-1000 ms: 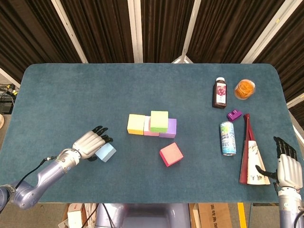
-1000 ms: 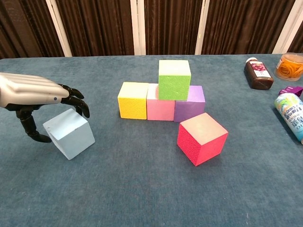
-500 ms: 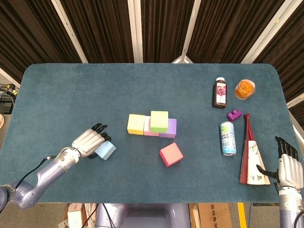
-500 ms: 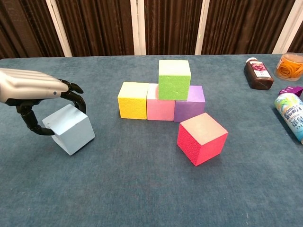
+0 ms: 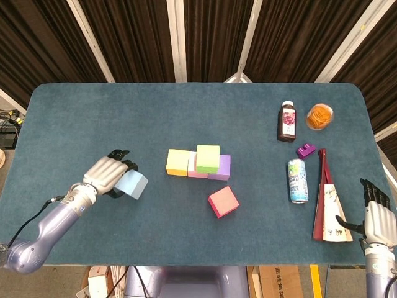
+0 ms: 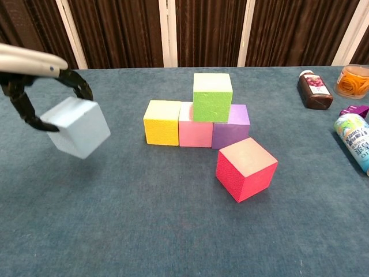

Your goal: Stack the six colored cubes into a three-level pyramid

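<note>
Between the dark fingers (image 6: 79, 88) of the left hand (image 5: 107, 174) sits the light blue cube (image 6: 76, 127), pinched from above and lifted clear of the table (image 5: 93, 118), tilted on one corner in the chest view. Just beyond those fingertips, toward the table's middle, stands the partly built pyramid: a yellow cube (image 6: 162, 122), a pink cube (image 6: 195, 132) and a purple cube (image 6: 232, 131) touching in a row, with a green cube (image 6: 212, 96) resting on top over the pink and purple ones. Near the front of that row, on the purple side and apart from it, a red cube (image 6: 246, 169) lies alone, turned at an angle. Further from the left hand, across the table, come the containers: a dark bottle (image 5: 286, 121) with a white cap lies on its side, filled with dark liquid, and just beside it a clear tub (image 5: 319, 116) holds something orange that I cannot make out in detail. A small purple object (image 5: 306, 149) lies near them, then a printed can (image 5: 298, 180) lying on its side, and a folded fan (image 5: 326, 207) with dark red ribs. At the far edge by the fan hangs the right hand (image 5: 376, 215), its fingers straight and slightly spread, holding nothing, its thumb close to the fan's corner; whether they touch I cannot tell.
</note>
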`<state>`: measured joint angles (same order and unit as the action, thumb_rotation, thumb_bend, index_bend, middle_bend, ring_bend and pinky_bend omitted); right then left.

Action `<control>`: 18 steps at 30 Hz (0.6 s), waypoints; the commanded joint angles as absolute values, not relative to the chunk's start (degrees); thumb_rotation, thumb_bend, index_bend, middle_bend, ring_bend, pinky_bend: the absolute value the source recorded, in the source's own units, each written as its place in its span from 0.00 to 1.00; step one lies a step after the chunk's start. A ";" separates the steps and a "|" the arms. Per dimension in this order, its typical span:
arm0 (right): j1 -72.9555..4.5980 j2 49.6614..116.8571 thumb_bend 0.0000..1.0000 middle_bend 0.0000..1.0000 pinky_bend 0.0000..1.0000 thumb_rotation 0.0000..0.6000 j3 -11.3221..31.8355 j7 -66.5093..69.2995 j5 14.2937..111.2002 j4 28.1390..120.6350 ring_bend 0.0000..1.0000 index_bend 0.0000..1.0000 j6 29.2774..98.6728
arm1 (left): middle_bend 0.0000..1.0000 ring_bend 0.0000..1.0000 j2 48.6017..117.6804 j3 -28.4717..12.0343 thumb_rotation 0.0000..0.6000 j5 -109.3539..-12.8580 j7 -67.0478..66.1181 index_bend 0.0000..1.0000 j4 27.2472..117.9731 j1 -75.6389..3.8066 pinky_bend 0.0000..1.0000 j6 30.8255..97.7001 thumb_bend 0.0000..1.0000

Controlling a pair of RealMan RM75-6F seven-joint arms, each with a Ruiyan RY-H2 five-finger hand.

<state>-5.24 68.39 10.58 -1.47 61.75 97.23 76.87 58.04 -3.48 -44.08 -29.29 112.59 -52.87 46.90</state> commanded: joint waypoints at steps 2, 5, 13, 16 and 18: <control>-5.30 68.48 0.20 0.08 0.00 1.00 10.41 -1.92 61.81 97.41 0.03 0.06 76.78 | 0.28 0.00 55.86 -5.58 1.00 -27.84 -42.41 0.31 119.79 -61.97 0.00 56.66 0.41; -5.29 68.44 0.20 0.08 0.00 1.00 10.36 -1.98 61.86 97.53 0.03 0.06 76.73 | 0.29 0.00 58.38 -7.48 1.00 -20.69 -45.08 0.31 120.06 -65.41 0.00 60.54 0.40; -5.27 68.44 0.20 0.08 0.00 1.00 10.67 -2.03 61.13 97.05 0.03 0.06 76.54 | 0.29 0.00 67.71 -10.83 1.00 -9.38 -50.76 0.32 113.80 -72.92 0.00 66.12 0.40; -5.32 68.48 0.20 0.08 0.00 1.00 10.78 -2.11 60.78 96.72 0.03 0.06 76.36 | 0.29 0.00 70.48 -11.86 1.00 -7.41 -51.42 0.32 111.41 -74.41 0.00 66.50 0.40; -5.30 68.46 0.20 0.08 0.00 1.00 10.89 -2.35 60.46 96.65 0.03 0.06 76.42 | 0.29 0.00 71.88 -12.45 1.00 -6.51 -51.75 0.32 109.93 -75.22 0.00 66.10 0.40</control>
